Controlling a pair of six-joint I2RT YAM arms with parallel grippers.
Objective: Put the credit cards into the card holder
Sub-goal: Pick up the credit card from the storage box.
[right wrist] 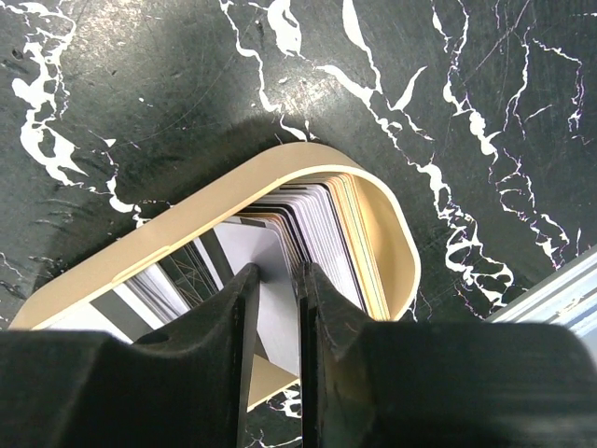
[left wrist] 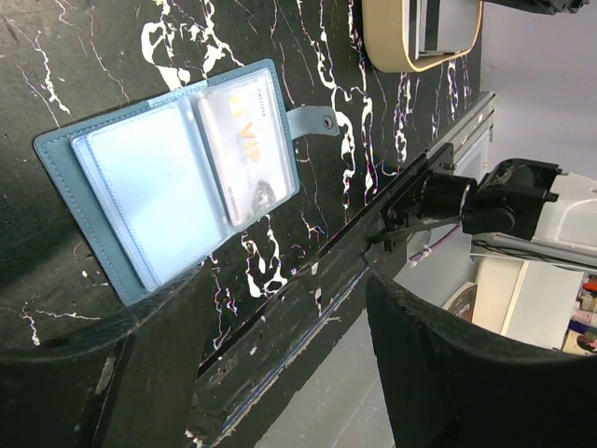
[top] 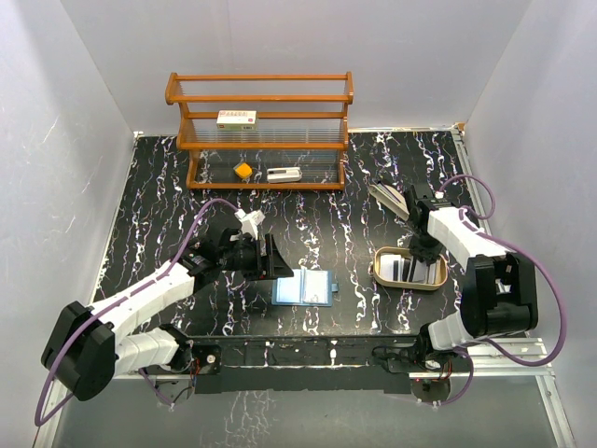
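Note:
The blue card holder (top: 306, 287) lies open on the black marble table, and a pale card (left wrist: 244, 149) shows in its right-hand pocket (left wrist: 187, 177). My left gripper (top: 270, 259) hovers just left of it, jaws wide open and empty (left wrist: 284, 303). Several credit cards (right wrist: 322, 233), dark and pale grey, stand on edge in the tan oval tray (top: 378, 266). My right gripper (top: 417, 250) reaches down into that tray. Its jaws (right wrist: 276, 280) stand a narrow gap apart, astride a pale grey card (right wrist: 270, 252), with a dark card edge against the right finger (right wrist: 322, 308).
A wooden shelf rack (top: 259, 131) stands at the back, holding a white box with red marks (top: 236, 119), a small orange item (top: 242, 170) and a white object (top: 284, 174). White walls enclose three sides. The metal rail (left wrist: 373, 215) runs along the near edge.

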